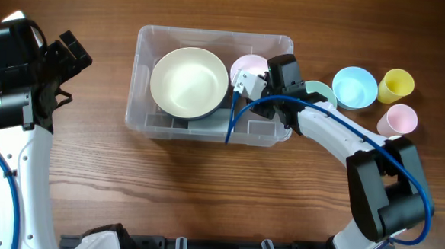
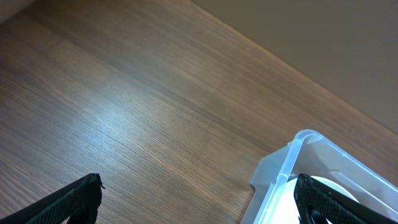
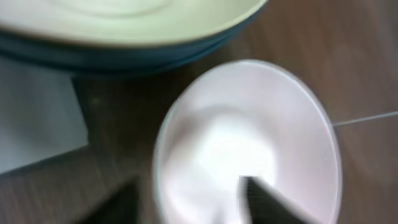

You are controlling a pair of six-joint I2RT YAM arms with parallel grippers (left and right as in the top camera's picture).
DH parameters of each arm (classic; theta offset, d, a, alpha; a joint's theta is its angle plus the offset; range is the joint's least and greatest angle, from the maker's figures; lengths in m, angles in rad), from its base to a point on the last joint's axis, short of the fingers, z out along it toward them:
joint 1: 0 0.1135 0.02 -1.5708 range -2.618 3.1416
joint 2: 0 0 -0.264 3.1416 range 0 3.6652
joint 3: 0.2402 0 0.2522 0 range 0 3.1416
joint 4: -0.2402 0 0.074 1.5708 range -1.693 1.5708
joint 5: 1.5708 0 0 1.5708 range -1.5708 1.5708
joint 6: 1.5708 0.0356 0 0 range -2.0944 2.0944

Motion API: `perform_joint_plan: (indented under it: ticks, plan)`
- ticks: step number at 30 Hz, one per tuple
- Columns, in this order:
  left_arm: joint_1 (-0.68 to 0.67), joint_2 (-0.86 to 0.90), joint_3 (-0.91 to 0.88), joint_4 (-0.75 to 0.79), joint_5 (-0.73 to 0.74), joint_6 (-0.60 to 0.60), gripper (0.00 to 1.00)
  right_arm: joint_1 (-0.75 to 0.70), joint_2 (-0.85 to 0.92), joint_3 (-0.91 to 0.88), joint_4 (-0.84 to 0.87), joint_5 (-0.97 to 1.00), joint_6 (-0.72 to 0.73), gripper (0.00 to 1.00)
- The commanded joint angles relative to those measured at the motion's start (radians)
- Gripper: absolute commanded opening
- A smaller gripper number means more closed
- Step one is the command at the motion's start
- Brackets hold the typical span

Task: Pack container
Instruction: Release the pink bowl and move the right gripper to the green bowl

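Observation:
The clear container (image 1: 142, 119) stands at mid-table and holds a large cream bowl (image 1: 189, 81) stacked on a dark blue bowl, with a pink bowl (image 1: 248, 65) beside them at the right end. My right gripper (image 1: 252, 85) reaches in over the pink bowl. In the blurred right wrist view its fingers stand apart astride the rim of the pink bowl (image 3: 249, 137), one outside and one inside, so the right gripper (image 3: 186, 202) is open. My left gripper (image 2: 199, 205) is wide open and empty beside a corner of the container (image 2: 292, 162).
Right of the container stand a green bowl (image 1: 321, 91) partly under the right arm, a light blue bowl (image 1: 354, 87), a yellow cup (image 1: 397, 85) and a pink cup (image 1: 399, 118). The left arm (image 1: 27, 68) hangs over the table's left side.

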State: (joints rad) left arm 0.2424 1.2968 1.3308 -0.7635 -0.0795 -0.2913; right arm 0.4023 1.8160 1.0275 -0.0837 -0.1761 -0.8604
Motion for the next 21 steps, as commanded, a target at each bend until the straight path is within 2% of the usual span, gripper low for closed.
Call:
perform_joint_plan:
  ticks: [1,5,10,16,21]
  plan:
    - [0.005,-0.005,0.011,-0.001,0.011,-0.009,1.0,-0.006,0.013,0.023,0.027,-0.013,0.061,0.74]
    - [0.005,-0.005,0.011,-0.001,0.011,-0.009,1.0,-0.006,0.004,0.049,0.027,-0.013,0.144,0.81]
    - [0.005,-0.005,0.011,-0.001,0.011,-0.009,1.0,-0.006,-0.063,0.107,-0.033,-0.012,0.217,0.83]
    - [0.005,-0.005,0.011,-0.001,0.011,-0.009,1.0,-0.008,-0.241,0.216,-0.363,0.203,0.323,0.92]
    - [0.005,-0.005,0.011,-0.001,0.011,-0.009,1.0,-0.023,-0.449,0.225,-0.633,0.239,0.411,0.94]
